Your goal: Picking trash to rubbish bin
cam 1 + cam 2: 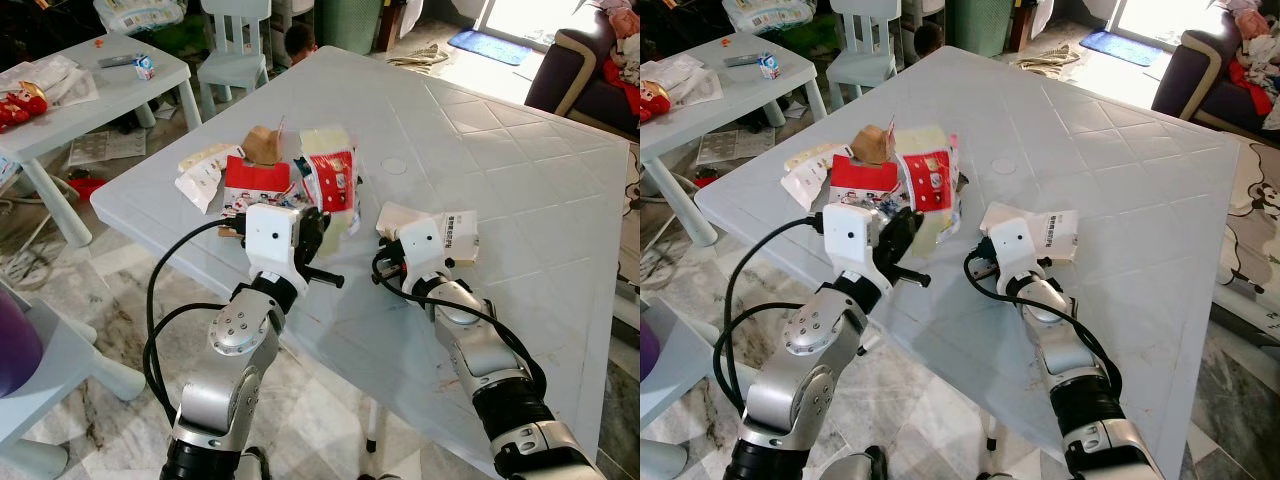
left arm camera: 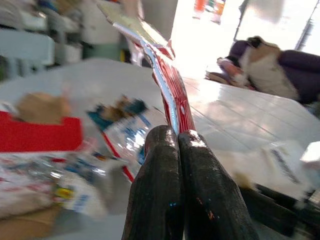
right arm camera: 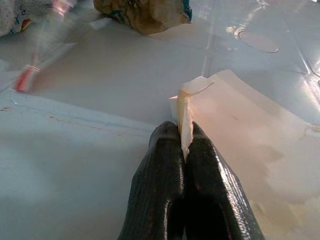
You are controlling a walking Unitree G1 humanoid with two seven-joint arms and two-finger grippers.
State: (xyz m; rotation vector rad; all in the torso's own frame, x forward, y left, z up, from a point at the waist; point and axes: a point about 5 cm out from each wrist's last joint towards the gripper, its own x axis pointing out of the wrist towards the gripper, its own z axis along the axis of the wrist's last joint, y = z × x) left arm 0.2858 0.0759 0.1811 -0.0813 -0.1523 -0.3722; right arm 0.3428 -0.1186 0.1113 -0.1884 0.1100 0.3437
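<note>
table (image 1: 520,180): I'm seeing smooth, glossy pale plastic with moulded diamond lines
red wrapper (image 2: 172,92): looking like shiny, crinkled foil
white envelope (image 3: 240,125): showing as matt paper
fingers (image 2: 200,195): appearing glossy black, scuffed

Left arm: yours reaches forward from the near left, elbow bent, cable looping off the wrist | left gripper (image 2: 178,137): fingers pressed together, pinching something thin | right arm: stretched forward on the right, forearm low | right gripper (image 3: 185,135): fingers closed, seemingly nipping a thin edge.
</note>
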